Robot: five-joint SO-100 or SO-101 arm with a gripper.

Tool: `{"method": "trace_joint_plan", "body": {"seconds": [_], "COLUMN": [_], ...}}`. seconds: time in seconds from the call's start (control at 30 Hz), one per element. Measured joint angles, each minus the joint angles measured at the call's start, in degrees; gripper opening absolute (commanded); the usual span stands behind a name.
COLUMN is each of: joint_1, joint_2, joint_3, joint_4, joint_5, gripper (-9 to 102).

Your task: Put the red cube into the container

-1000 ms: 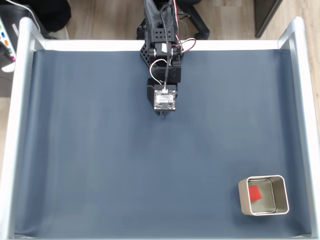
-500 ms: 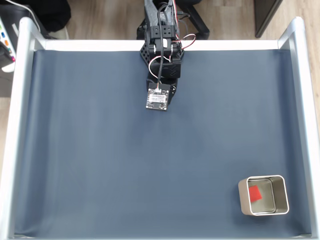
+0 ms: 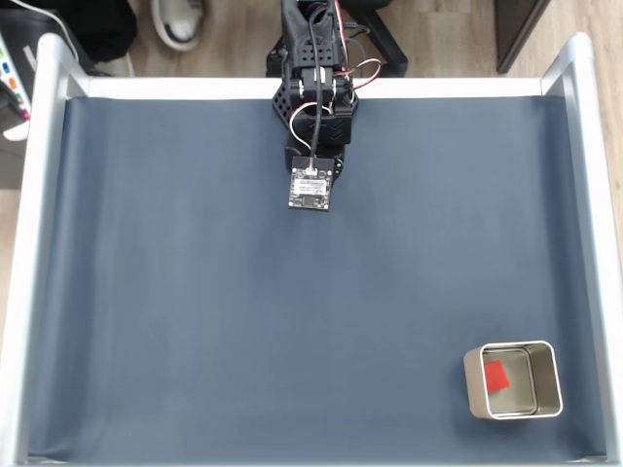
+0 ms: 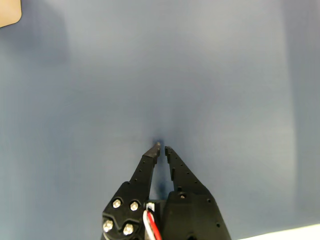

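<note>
Red cube [image 3: 497, 376] sits flat inside the container [image 3: 546, 389], left of center. Container: square beige-silver tin, upright, table's lower-right corner in fixed view.

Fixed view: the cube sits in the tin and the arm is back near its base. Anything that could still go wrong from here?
Little, probably. The cube lies inside the tin, which stands near the mat's front-right corner, so a bump to the table could slide it toward the rail. The gripper, jaws almost closed and empty, hangs low over the mat; dropping further could press its tips into it.
</note>
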Motion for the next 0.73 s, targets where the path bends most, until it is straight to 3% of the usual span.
{"method": "trace_joint_plan", "body": {"seconds": [0.73], "joint_1": [0.0], "joint_2": [0.0], "joint_3": [0.0], "joint_4": [0.1], "joint_5": [-1.0], "gripper": [1]}}
